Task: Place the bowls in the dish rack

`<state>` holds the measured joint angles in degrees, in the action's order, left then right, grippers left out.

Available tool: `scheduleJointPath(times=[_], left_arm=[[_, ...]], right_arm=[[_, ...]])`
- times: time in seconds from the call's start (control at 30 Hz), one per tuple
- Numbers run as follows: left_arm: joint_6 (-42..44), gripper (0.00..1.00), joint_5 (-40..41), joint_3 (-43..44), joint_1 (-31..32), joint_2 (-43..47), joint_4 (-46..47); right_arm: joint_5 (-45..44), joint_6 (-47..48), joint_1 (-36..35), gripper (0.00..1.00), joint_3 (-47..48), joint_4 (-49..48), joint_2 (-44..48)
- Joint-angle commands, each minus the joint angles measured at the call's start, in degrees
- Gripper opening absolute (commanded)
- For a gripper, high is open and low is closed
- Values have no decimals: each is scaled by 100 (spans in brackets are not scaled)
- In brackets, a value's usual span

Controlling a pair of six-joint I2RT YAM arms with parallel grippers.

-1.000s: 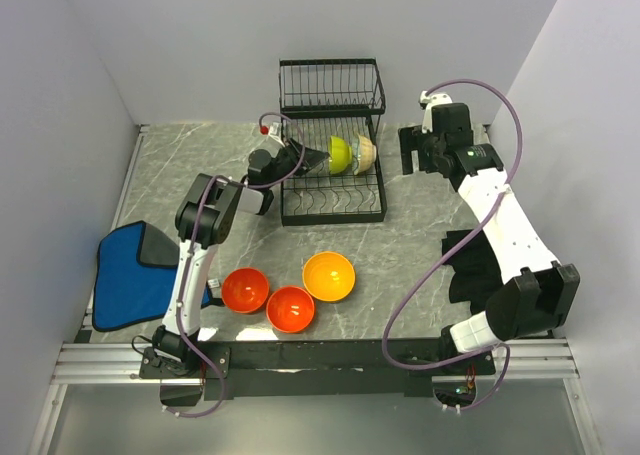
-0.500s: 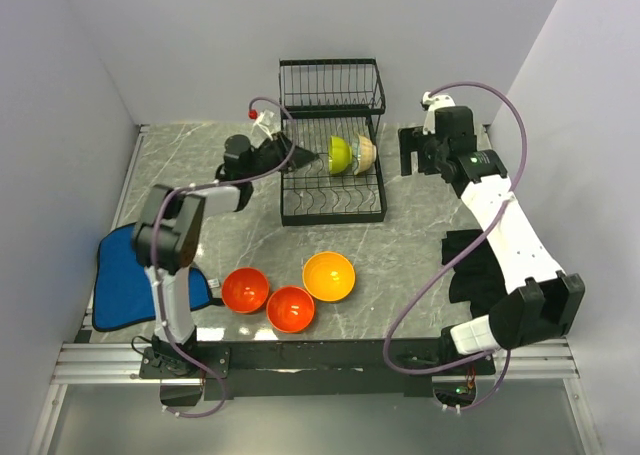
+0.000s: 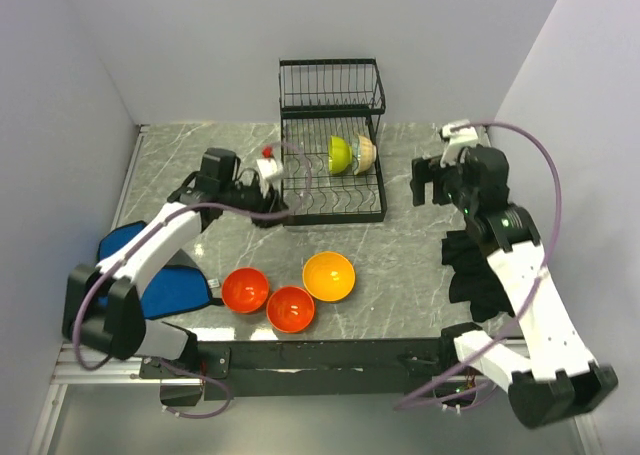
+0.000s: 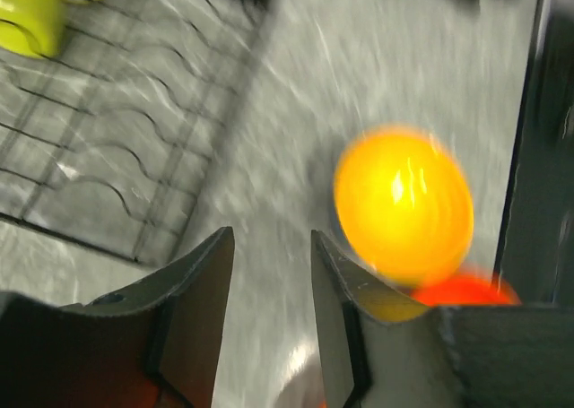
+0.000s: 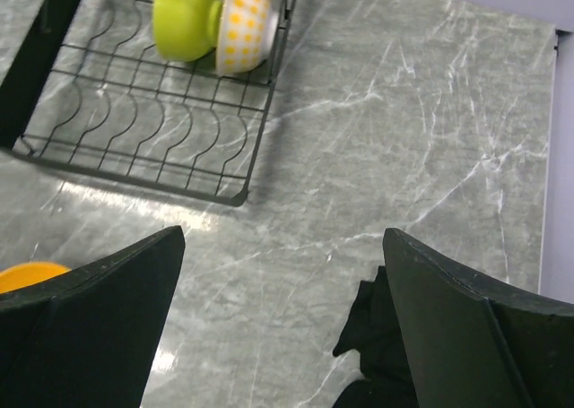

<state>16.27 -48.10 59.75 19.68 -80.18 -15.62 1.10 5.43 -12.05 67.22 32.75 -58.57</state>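
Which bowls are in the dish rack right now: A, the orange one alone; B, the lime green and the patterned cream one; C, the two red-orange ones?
B: the lime green bowl and the patterned cream bowl stand side by side in the dish rack.

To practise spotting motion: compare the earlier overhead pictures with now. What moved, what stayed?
The left gripper drew back out of the dish rack toward its front-left corner, jaws open and empty. The right gripper drifted right and nearer. The green bowl, patterned bowl, orange bowl and two red-orange bowls stayed.
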Motion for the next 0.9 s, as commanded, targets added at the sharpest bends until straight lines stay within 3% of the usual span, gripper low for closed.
scheduleJointPath(times=[0.0, 0.13, 0.3, 0.43, 0.57, 0.87], left_arm=[[3518, 44, 572, -243, 150, 818, -3214], [4173, 45, 1196, -691, 141, 1696, -4009], [3805, 48, 1417, -1070, 167, 2410, -4300], [4068, 48, 1566, -1517, 299, 2998, -4652], [4121, 47, 1865, -1738, 510, 3140, -4783], [3471, 41, 2375, -2362, 1002, 3131, -4090]], right_arm=[[320, 151, 28, 100, -446, -463, 714], [548, 72, 19, 100, -622, -480, 1197], [575, -174, 28, 100, -754, -568, 1488], [593, -43, 36, 100, -781, -551, 1664], [487, 11, 36, 100, -851, -551, 1761], [505, -7, 36, 100, -816, -375, 1937]])
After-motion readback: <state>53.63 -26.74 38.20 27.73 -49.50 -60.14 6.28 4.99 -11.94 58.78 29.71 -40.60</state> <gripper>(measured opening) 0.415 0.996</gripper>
